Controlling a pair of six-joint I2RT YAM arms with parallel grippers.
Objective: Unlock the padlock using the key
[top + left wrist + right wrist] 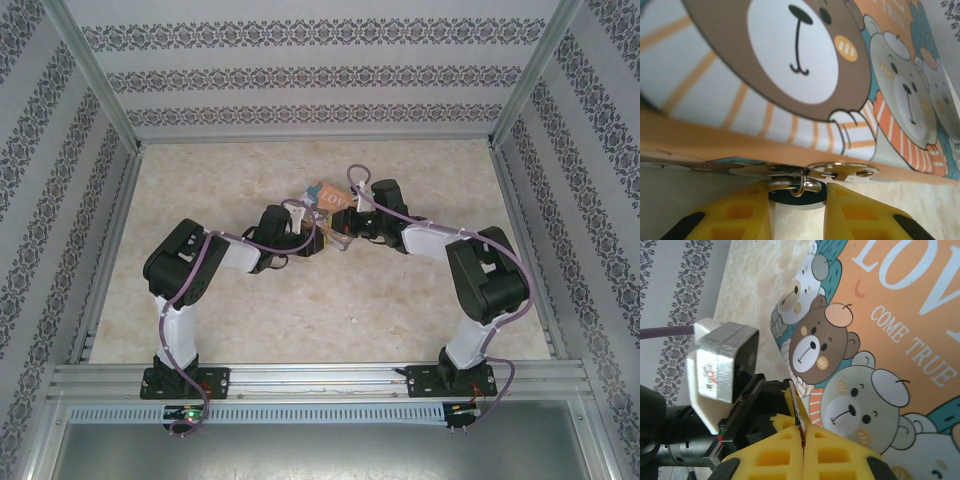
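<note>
Where the left arm (190,270) bends in from the left side of the pale marbled table (350,320), its left gripper (799,205) sits low against the front edge of the picture tin (790,50). The two yellow fingers (740,215) are on either side of the padlock (790,198), and the jaws are still closing on it. In the left wrist view the padlock's body is a small dark rounded shape filling the gap between the fingers. Its colour is hard to read in the shadow. Its thin silver shackle (801,187) loops up through the tin's bright metal hasp (840,172), just under the orange rim. The tin carries cartoon bears and stands tilted at the middle of the table, between the two wrists. From the right wrist view its lid shows the words "LOVE" and "COME TRUE" on orange. To the right of the padlock comes the key (796,405) — a thin grey metal sliver seen edge-on, slanting up out of the fingertips toward the tin's lower edge. Whether its tip touches the padlock I cannot tell. The right gripper (803,440) has its yellow fingers pressed tight together with the key pinched in the seam between them — and the right arm (480,280) folds back from there to the right side of the table.
</note>
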